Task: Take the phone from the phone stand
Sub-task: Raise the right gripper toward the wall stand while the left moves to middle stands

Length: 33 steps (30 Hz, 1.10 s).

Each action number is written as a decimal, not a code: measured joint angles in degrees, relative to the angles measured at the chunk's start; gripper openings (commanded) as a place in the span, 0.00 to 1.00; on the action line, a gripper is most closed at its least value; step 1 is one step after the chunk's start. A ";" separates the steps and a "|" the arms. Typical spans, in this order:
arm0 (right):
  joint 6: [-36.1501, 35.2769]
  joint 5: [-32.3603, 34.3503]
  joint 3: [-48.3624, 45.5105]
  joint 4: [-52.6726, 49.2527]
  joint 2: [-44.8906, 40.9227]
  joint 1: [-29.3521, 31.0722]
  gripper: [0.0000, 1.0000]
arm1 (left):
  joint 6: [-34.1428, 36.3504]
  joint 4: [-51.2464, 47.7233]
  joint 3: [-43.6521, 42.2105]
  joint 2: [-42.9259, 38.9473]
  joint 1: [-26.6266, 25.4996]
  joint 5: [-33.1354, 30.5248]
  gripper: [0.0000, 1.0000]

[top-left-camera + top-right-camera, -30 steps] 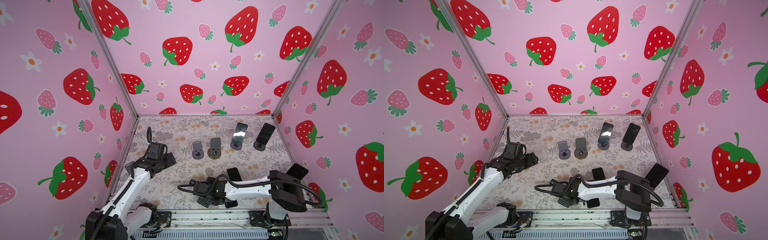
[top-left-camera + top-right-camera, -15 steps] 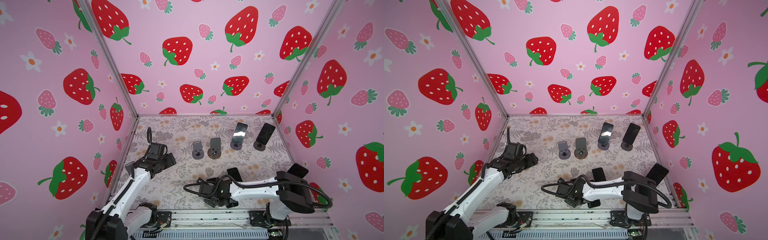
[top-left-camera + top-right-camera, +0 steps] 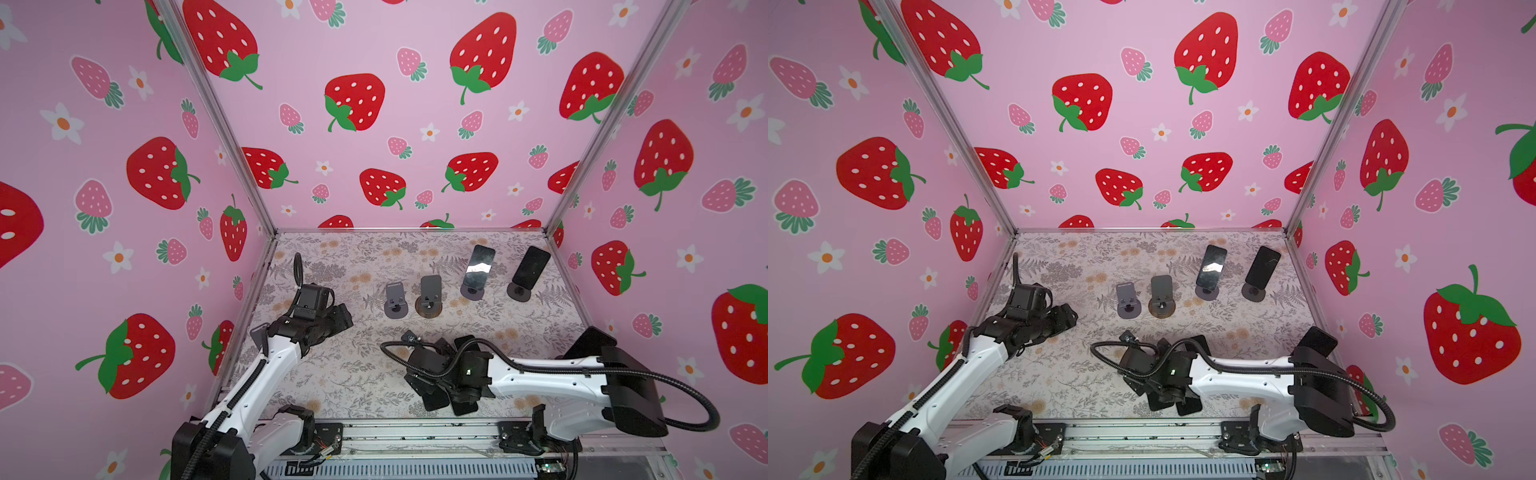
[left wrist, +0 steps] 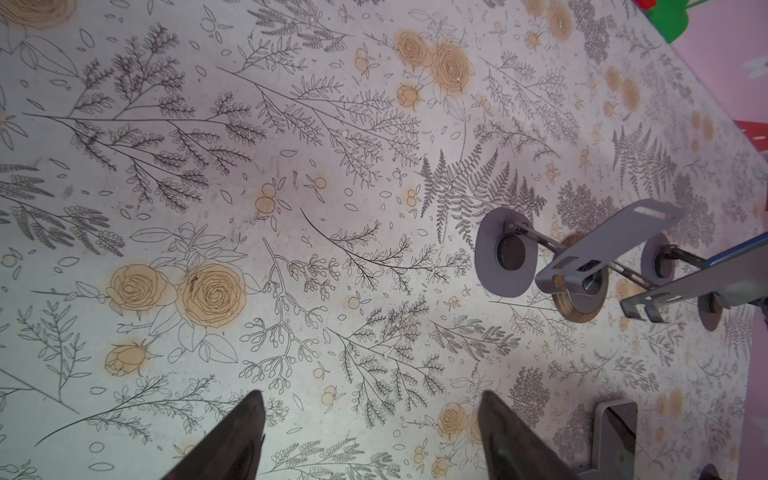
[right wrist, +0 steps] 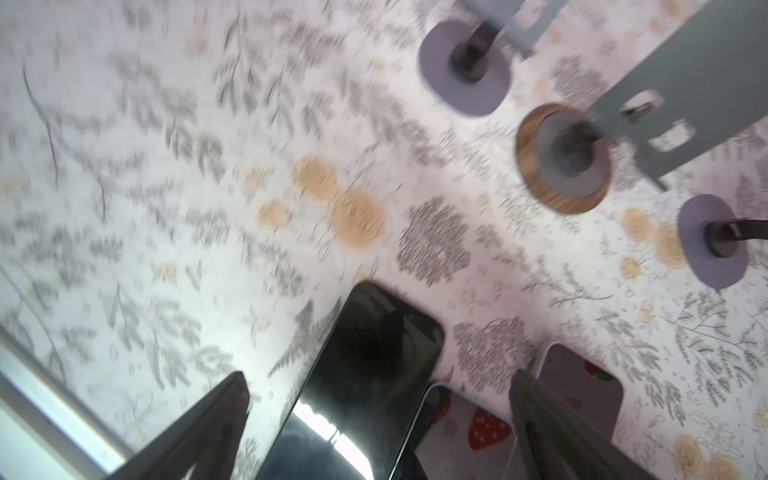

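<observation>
Three phones are not off yet. One phone (image 3: 478,266) leans on the stand (image 3: 471,291) just right of the wooden-ring stand (image 3: 429,299). A second phone (image 3: 532,264) leans on the next stand (image 3: 519,292), further right. Each phone tilts back on its holder, and that keeps it up. The wooden-ring stand is empty. So is the small stand (image 3: 395,301) just left of it.

In front of the wooden-ring stand, near the front edge of the table (image 3: 332,374), a black phone (image 5: 365,365) lies flat. More phones lie right beside it. I think they are there because they were taken off their stands.

The right fingers (image 5: 208,432) hang over the black phone. They are spread wide and hold nothing, so I think they are done with it. The left fingers (image 4: 237,440) are far left of the wooden-ring stand, over bare table. They are spread apart too, with nothing between them. I think they wait there to leave room.

A second ago the right arm reached further left. Now it has swung back a little to the right, and its fingers have gone with it. The left arm has not moved. The three phones on the stands are just as they were.
</observation>
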 measured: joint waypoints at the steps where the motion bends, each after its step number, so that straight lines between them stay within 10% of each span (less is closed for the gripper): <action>1: 0.42 0.15 -0.24 1.73 -1.33 -2.38 1.00 | 0.02 0.22 0.09 -0.31 0.00 0.00 0.82; 6: 1.03 -0.11 -0.79 6.78 -5.35 -16.33 1.00 | 1.01 0.50 3.21 -1.07 0.00 -0.11 0.84; 8: 0.42 -0.13 -0.33 7.26 -5.66 -21.24 1.00 | 1.60 0.59 5.46 -1.07 0.00 -0.31 1.00; 33: 8.48 4.90 20.50 -2.51 2.78 -59.01 1.00 | 6.69 0.83 12.00 -1.22 0.04 -0.28 1.00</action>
